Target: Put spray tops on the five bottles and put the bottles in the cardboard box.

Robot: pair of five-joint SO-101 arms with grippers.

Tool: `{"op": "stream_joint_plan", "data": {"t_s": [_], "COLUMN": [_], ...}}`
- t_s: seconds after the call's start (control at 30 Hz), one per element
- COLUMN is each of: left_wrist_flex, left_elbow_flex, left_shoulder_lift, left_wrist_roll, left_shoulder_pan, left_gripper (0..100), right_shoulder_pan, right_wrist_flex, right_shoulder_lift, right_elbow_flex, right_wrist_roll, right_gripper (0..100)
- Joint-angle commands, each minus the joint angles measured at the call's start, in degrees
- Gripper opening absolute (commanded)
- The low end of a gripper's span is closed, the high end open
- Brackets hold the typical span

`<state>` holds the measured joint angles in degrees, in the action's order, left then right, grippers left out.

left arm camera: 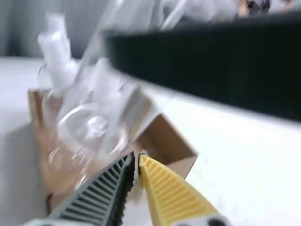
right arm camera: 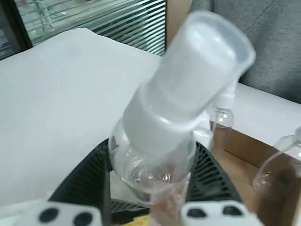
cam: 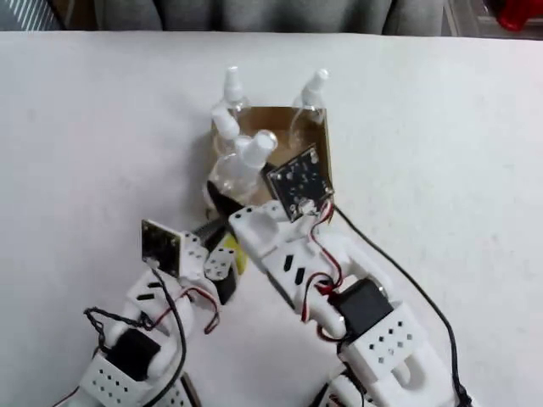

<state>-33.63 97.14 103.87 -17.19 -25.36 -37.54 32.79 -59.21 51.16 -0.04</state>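
Observation:
The cardboard box stands mid-table with three clear bottles upright in it, their white spray tops sticking up. My right gripper is shut on a further clear bottle fitted with a white spray top, held tilted over the box's near left corner. In the right wrist view the black fingers clasp the bottle's body. My left gripper is shut with nothing in it, its grey and yellow tips close to the near corner of the box, low beside the right gripper.
The two arms crowd together just in front of the box; the right arm's black finger hangs over the left gripper. White table lies open to both sides and behind the box.

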Motion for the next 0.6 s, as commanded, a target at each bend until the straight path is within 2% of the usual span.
{"op": "stream_joint_plan", "data": {"t_s": [0.0,0.1,0.2,0.37,0.57], "left_wrist_flex": [-4.6,-6.6,-10.6,-16.0,-20.7], "left_elbow_flex": [-0.1,-0.4,-0.2,-0.2,-0.2], "left_shoulder_lift": [0.8,0.8,0.8,0.8,0.7], "left_wrist_roll": [1.4,8.1,14.5,21.6,25.1], "left_shoulder_pan": [2.4,7.5,16.3,28.1,30.5], "left_gripper": [2,2,2,2,2], "right_shoulder_pan": [6.2,10.8,15.2,19.5,22.4], "right_wrist_flex": [0.2,0.3,3.3,6.5,6.2], "right_shoulder_lift": [-0.9,-0.8,-0.8,-0.7,4.6], "right_elbow_flex": [-6.1,-5.9,-5.8,-5.7,-4.5], "right_wrist_roll": [-0.4,-0.4,-0.4,-0.2,0.0], "right_gripper": [1.6,1.6,1.6,1.6,1.7]}}
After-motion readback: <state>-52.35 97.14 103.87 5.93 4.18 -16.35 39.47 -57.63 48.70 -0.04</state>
